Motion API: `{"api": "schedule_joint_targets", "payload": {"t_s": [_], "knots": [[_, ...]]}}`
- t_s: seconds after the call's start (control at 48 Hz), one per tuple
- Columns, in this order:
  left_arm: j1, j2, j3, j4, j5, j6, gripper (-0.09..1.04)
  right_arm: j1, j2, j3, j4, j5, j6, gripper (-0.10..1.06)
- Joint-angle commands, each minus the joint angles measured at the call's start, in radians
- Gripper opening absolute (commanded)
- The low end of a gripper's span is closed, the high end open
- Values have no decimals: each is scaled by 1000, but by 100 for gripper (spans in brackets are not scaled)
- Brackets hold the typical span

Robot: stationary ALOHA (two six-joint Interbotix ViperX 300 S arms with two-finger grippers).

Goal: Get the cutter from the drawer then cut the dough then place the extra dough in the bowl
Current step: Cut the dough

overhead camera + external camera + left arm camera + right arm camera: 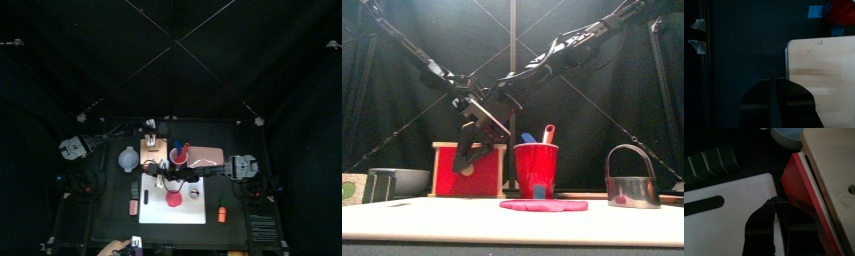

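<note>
The pale wooden box (469, 147) stands at the back left, its red drawer front (481, 172) facing the board. My right gripper (774, 201) is shut and empty, tips just in front of the red drawer front (807, 188) above the white board (731, 223). My left gripper (774, 77) is shut and empty, hovering beside the edge of the box's top (821, 65). The flat pink dough (544, 205) lies on the board (174, 212). The metal cutter (632, 180) stands upright to its right. The blue-grey bowl (128, 157) sits left of the box.
A red cup (536, 168) holding a blue and a red toy knife stands just right of the box. A dark green sushi roll (707, 163) lies beside the board's left edge. A small orange toy (222, 213) rests right of the board.
</note>
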Motion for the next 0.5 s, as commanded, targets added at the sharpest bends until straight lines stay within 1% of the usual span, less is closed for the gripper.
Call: {"api": "schedule_joint_targets", "payload": {"t_s": [0.021,0.167,0.396,0.5], "knots": [[-12,-14,-21,-2,0,2,48,-18,-48,-32,-12,-3,2,12],[-12,-14,-21,-2,0,2,48,-28,-40,-46,-18,-3,2,12],[-12,-17,-21,-2,0,0,48,-31,-28,-64,-28,-3,2,12],[-12,-21,-20,-2,-2,-2,48,-41,-18,-74,-34,-5,2,12]]}}
